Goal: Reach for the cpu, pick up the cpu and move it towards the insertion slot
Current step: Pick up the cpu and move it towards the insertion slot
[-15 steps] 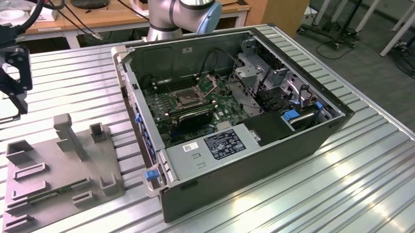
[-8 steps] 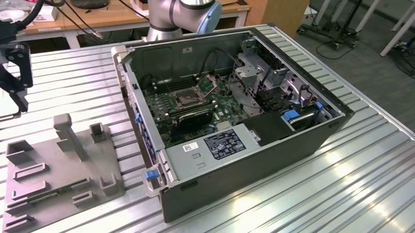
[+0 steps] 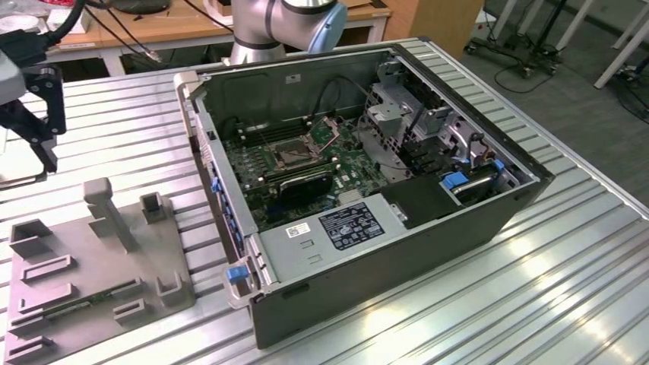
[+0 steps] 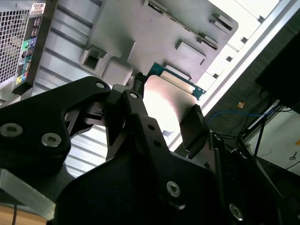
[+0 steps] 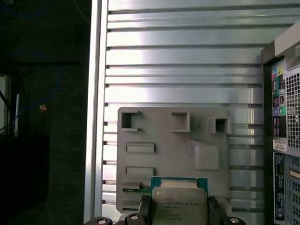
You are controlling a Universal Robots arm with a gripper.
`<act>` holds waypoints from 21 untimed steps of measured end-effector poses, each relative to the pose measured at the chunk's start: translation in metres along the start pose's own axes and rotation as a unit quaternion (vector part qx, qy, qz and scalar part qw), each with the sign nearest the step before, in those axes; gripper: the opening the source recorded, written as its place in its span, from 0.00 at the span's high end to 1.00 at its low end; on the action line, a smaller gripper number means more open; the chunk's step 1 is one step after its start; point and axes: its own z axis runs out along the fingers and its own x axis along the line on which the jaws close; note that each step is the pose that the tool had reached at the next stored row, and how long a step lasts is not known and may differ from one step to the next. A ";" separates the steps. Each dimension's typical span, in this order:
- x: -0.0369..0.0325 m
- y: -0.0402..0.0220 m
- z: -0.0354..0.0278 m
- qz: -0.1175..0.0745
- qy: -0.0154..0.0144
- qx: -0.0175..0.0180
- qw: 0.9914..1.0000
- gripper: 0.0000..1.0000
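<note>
End effector gripping cpu by two opposite edges, above grey holder

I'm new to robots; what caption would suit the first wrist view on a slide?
The gripper holds the cpu over the grey plastic holder on the ribbed metal table.

Overhead light glares off the ribbed metal table; in the second wrist view the cpu looks washed out, perhaps overexposed; the surroundings are dim.

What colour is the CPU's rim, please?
Green, around the small square silvery cpu; first wrist view.
</note>
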 end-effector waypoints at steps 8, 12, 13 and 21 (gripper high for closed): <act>-0.0099 -0.0001 0.0000 0.000 0.000 0.000 1.000 0.45; -0.0142 -0.0002 -0.0001 0.000 0.000 0.000 1.000 0.45; -0.0154 -0.0002 -0.0001 0.000 0.000 0.000 1.000 0.45; -0.0244 -0.0003 -0.0002 0.000 0.000 0.000 1.000 0.45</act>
